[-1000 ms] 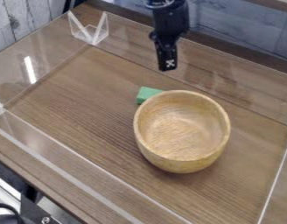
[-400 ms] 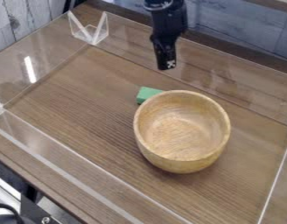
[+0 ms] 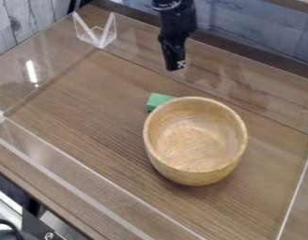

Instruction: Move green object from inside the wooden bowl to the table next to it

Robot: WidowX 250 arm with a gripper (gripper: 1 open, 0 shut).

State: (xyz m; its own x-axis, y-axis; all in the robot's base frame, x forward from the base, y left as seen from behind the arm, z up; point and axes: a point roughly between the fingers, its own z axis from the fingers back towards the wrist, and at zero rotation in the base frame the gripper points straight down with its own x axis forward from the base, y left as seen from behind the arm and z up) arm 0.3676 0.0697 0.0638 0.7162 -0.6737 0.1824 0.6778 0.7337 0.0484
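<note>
Fingers (image 3: 177, 65) closed, empty — green object (image 3: 158, 101) outside wooden bowl (image 3: 195, 139), touching.

A lab test bench: a wood-grain table (image 3: 82, 103) fenced by clear acrylic walls (image 3: 44, 56).

The slim black robot arm is seen entering from the top edge, pointed almost straight down. Its black gripper (image 3: 176, 65) is held aloft, narrow fingers (image 3: 177, 62) pressed together, with nothing gripped between them.
</note>
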